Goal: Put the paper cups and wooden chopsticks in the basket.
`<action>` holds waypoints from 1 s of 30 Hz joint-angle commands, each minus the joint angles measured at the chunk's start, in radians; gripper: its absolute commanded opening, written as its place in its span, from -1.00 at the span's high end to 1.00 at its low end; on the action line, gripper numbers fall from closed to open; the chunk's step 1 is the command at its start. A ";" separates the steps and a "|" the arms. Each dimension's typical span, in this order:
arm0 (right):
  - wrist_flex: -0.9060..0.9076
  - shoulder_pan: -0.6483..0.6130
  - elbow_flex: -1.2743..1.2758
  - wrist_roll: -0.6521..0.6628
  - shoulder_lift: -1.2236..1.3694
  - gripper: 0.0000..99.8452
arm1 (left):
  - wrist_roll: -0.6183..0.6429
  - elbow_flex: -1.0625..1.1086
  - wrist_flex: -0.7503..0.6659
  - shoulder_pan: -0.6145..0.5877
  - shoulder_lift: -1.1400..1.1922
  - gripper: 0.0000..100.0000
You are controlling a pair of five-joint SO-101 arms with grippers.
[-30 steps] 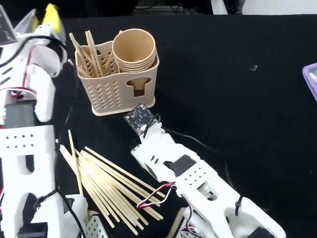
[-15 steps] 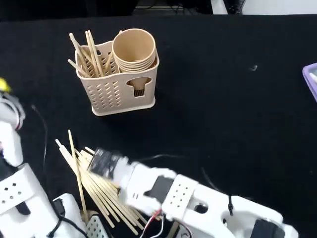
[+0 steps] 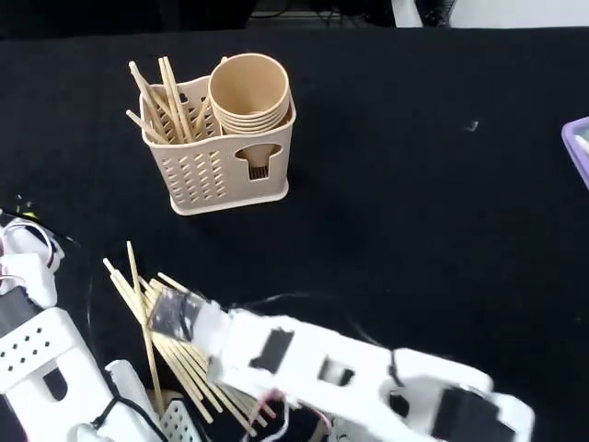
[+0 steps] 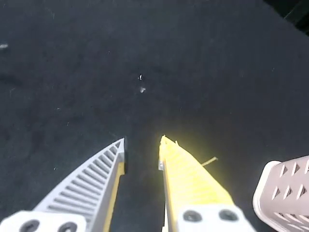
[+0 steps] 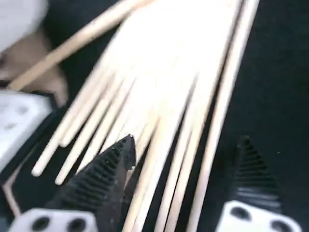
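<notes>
We see the right gripper (image 5: 186,141) with jaws wide apart; several loose wooden chopsticks (image 5: 159,96) lie between them. The left gripper (image 4: 141,140) has jaws slightly apart over the bare table (image 4: 145,43). The basket (image 3: 221,170), holding the paper cups (image 3: 248,87), stands well apart from both.

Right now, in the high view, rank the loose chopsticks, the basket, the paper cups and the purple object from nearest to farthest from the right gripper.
From the right gripper, open over the pile:
1. Loose chopsticks, right under it, at the near left of the table.
2. Basket, far left; the paper cups stand inside it, too close to rank apart.
3. Purple object, at the right edge.
</notes>
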 commanded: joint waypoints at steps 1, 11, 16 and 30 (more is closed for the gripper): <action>0.002 0.061 -0.142 0.002 0.157 0.46 | 0.005 -0.005 -0.038 -0.005 -0.015 0.75; 0.095 0.078 -0.248 0.025 0.234 0.82 | 0.011 0.229 -0.256 -0.005 -0.021 0.75; 0.095 0.158 -0.248 0.101 0.191 0.88 | 0.012 0.348 -0.396 0.004 -0.021 0.75; 0.095 0.281 -0.251 0.144 0.174 0.98 | 0.012 0.437 -0.465 0.064 -0.021 0.75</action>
